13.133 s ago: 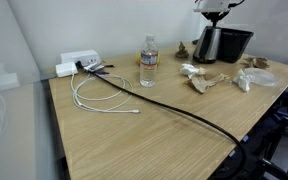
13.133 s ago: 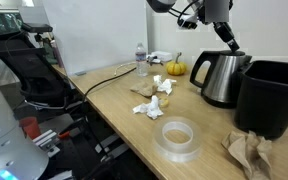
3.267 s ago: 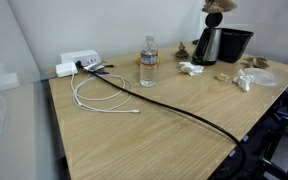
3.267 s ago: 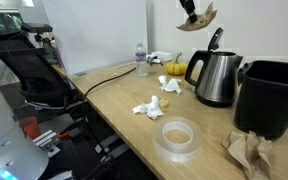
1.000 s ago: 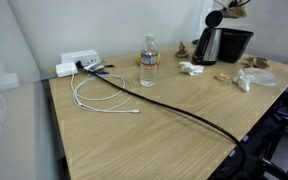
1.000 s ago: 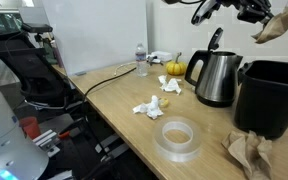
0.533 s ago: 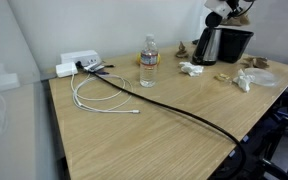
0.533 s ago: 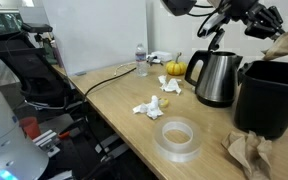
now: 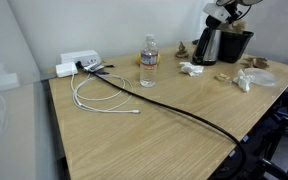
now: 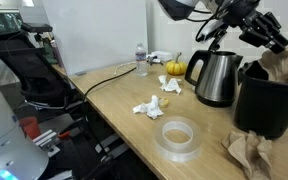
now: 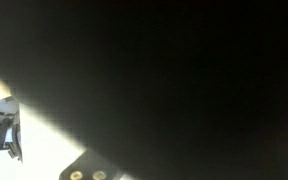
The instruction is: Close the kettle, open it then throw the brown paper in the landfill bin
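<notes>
the brown paper sits crumpled in the mouth of the black bin, poking up above its rim. my gripper hangs right over it; i cannot tell whether my fingers are clamped on it or apart. the kettle stands just beside the bin. a tape roll and a crumpled brown wad lie nearer on the table.

A wooden table carries a clear water bottle, a looped white cable beside a white box, and a long black cable. Farther along lie crumpled white tissues, a small orange pumpkin and a tape roll.
</notes>
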You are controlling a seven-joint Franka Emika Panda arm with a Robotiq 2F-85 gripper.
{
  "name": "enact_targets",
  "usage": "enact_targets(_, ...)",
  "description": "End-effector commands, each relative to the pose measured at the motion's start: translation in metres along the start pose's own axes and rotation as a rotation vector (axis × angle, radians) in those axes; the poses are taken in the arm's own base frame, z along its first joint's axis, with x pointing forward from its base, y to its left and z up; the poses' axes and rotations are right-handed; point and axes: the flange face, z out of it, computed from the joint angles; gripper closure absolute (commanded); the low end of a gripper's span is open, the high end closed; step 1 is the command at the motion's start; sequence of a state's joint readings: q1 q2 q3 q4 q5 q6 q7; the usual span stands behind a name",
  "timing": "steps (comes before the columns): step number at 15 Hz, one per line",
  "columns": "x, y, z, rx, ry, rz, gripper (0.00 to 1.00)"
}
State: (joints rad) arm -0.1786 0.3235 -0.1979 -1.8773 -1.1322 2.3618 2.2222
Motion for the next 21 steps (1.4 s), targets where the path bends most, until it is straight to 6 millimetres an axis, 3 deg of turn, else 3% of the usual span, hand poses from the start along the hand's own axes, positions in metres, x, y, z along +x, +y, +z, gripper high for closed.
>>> enact_targets(1, 0.012, -0.003, -0.007, 0.016, 0.038, 0.012, 0.38)
enact_targets(6, 0.037, -0.008, -0.022, 0.039, 0.049, 0.05, 0.04)
enact_targets(7, 0.043, -0.009, -0.027, 0.05, 0.052, 0.058, 0.01)
enact_targets(15, 0.101, -0.006, -0.1, 0.15, 0.042, 0.084, 0.0)
enact_targets(21, 0.116, 0.012, -0.175, 0.173, -0.164, 0.009, 0.0)
